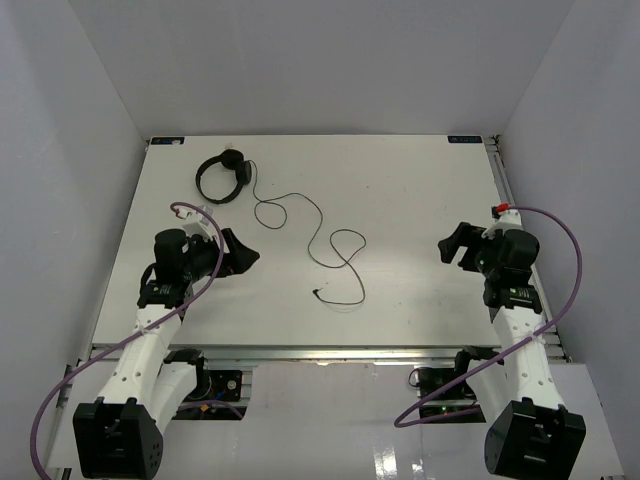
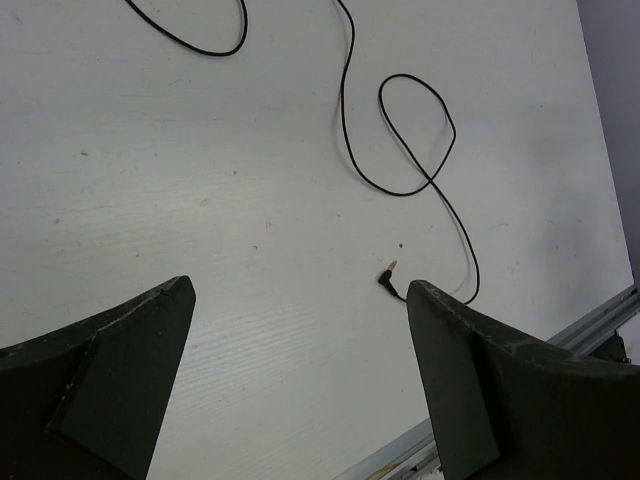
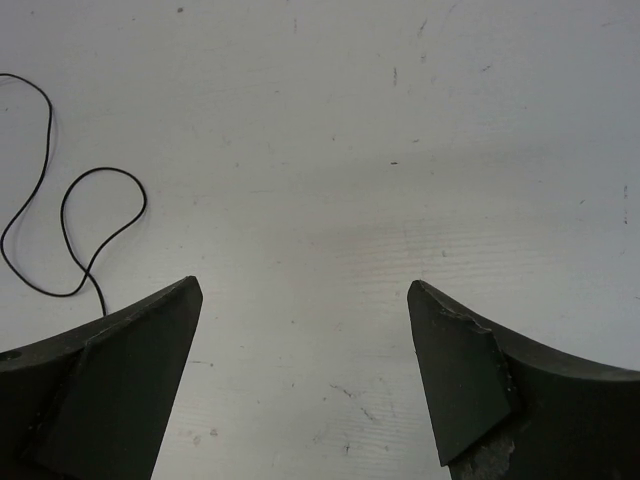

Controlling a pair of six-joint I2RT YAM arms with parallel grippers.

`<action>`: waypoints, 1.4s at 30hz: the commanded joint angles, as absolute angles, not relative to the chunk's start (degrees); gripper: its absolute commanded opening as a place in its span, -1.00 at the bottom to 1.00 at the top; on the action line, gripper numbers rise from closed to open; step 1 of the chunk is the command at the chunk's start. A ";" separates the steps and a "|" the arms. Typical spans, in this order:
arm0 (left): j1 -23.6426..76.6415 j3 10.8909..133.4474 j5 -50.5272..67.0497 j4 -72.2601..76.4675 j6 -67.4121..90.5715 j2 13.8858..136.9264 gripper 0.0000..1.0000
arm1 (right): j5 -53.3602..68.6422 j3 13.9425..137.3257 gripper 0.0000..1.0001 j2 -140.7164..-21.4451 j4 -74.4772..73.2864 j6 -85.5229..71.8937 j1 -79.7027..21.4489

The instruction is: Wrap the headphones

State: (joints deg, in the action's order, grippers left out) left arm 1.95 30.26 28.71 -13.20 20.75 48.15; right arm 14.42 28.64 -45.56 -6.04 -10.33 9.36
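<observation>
Jaws both wide apart, empty | headphones [image 1: 232, 160] black | cord [image 2: 430, 181] sprawled loose, looped

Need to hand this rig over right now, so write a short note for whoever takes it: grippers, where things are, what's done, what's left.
Left gripper: open, empty, above the table, with the plug close ahead of it.
Right gripper: open, empty, over the right side of the table.
Headphones: lying at the far left of the table, neither gripper touching them. The cord trails loose in loops toward the middle and ends at the plug.
Done: nothing yet; the cord is unwrapped.
Left: pick up the cord and wrap it around the headphones.
</observation>
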 commanded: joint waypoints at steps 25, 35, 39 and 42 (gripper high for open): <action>-4.09 74.84 -1.25 -37.59 43.71 93.34 0.64 | 51.41 31.64 0.80 -44.88 -16.87 31.24 0.09; -4.13 101.81 -12.43 -48.08 36.97 114.71 0.46 | 53.84 32.16 0.95 -44.11 -18.81 33.39 0.09; -4.34 106.57 -13.45 -48.31 33.19 119.65 0.44 | 55.05 31.96 0.99 -44.12 -19.11 34.76 0.09; -4.51 109.40 -10.98 -47.51 32.18 122.90 0.39 | 55.63 31.79 1.00 -44.15 -19.36 35.44 0.09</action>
